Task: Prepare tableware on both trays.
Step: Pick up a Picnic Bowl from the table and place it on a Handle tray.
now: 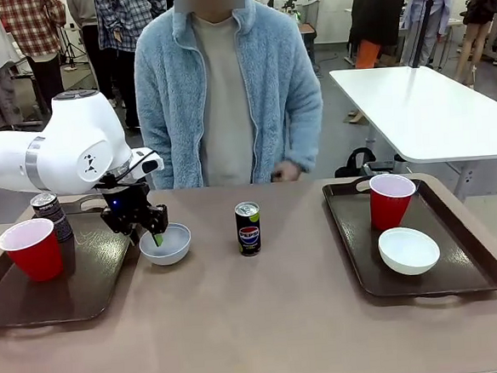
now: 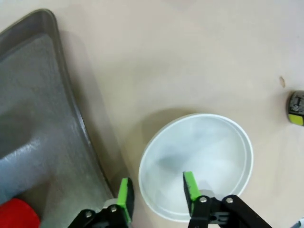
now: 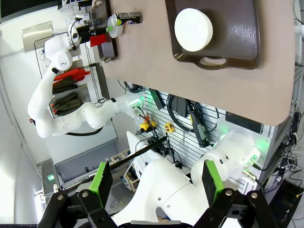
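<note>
Where the white bowl (image 1: 165, 244) stands just right of the left tray (image 1: 89, 283), left of centre in the front view, I see it upright on the tabletop (image 1: 258, 322), mouth up, round with no long axis, plain and empty. Left gripper (image 2: 157, 194): jaws partly spread, straddling its rim, one pad inside. Right gripper (image 3: 154, 183): spread wide, pinching nothing.

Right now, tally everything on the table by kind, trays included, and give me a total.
Cups: 2
Bowls: 2
Cans: 2
Trays: 2
Total: 8
</note>
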You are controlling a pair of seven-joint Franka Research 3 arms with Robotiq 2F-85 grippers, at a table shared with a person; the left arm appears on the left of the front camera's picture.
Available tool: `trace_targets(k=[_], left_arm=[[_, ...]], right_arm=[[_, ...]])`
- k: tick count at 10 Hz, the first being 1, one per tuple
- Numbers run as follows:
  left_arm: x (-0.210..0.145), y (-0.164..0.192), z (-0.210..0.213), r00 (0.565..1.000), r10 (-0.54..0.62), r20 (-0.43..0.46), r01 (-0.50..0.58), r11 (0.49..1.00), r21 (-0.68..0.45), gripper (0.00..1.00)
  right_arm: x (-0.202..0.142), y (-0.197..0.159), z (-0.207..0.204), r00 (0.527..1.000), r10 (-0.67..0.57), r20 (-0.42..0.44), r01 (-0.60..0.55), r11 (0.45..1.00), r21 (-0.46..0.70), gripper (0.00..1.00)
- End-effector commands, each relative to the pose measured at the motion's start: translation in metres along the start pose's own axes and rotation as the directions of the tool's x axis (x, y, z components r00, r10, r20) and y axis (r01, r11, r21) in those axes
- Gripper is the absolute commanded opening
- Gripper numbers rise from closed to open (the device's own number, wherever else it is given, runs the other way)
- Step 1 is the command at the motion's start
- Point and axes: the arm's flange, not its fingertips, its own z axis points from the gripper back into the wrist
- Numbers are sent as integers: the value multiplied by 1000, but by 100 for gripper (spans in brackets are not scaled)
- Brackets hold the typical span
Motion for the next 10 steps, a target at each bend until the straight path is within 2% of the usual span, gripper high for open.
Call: trace_targets(k=[1,2,3,5,6,7,10], left_arm=[[3,-6,0,999,38,5,-38,999,15,0],[3,-6,0,999,38,3,-38,999,17,9],[3,-6,1,999,39,0,-39,999,19,0],[-3,-10,8,1000,21,-9,-20,1000,13,0],[-9,-16,17,1000,2,-8,-2,1000,16,8],[-15,-22,29,1000,5,1,-5,1000,13,0],[-41,-34,85,999,-24,47,25,999,-27,0]], right_arm=[[-3,0,-1,1000,4,-4,-4,1000,-1,99],[-3,0,-1,1000,4,-4,-4,1000,-1,99],[-3,0,-1,1000,4,-4,-4,1000,-1,99],[-3,0,-1,1000,4,-4,-4,1000,-1,99],[-3,0,-1,1000,4,-4,-4,1000,-1,99],[-3,0,-1,1000,4,-4,-4,1000,-1,99],[-3,0,-1,1000,4,-4,-4,1000,-1,99]])
